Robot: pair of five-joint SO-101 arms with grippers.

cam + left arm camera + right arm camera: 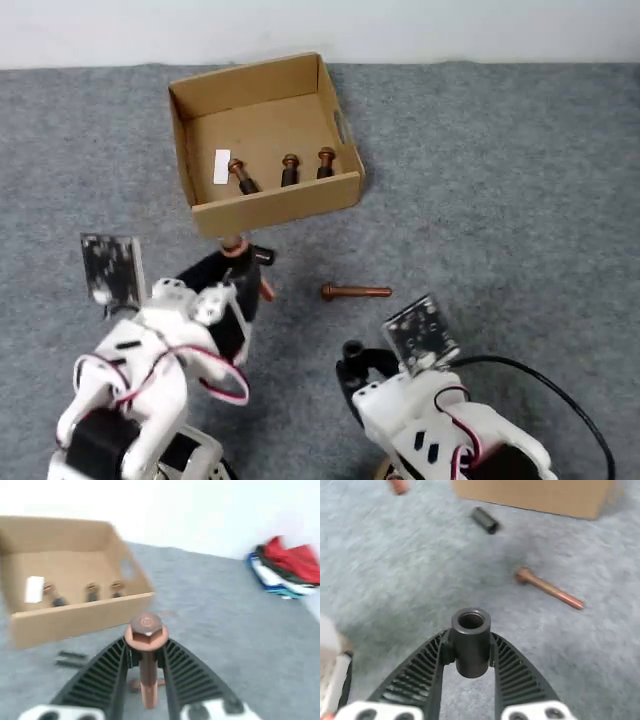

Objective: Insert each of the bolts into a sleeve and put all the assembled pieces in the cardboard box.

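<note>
Grey carpet (500, 180) meets a white wall (400, 30); left tool (146, 651) clamps a bolt (146, 629), right tool (470, 645) a sleeve (471, 657).

Right gripper (470, 641) fingers (427, 667) clamp black sleeve (471, 652); loose bolt (549, 588) on carpet (395, 575) beyond.

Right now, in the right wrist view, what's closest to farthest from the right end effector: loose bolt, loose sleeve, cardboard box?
1. Loose bolt, lying just ahead, off to one side.
2. Loose sleeve, farther on.
3. Cardboard box, farthest back.
</note>
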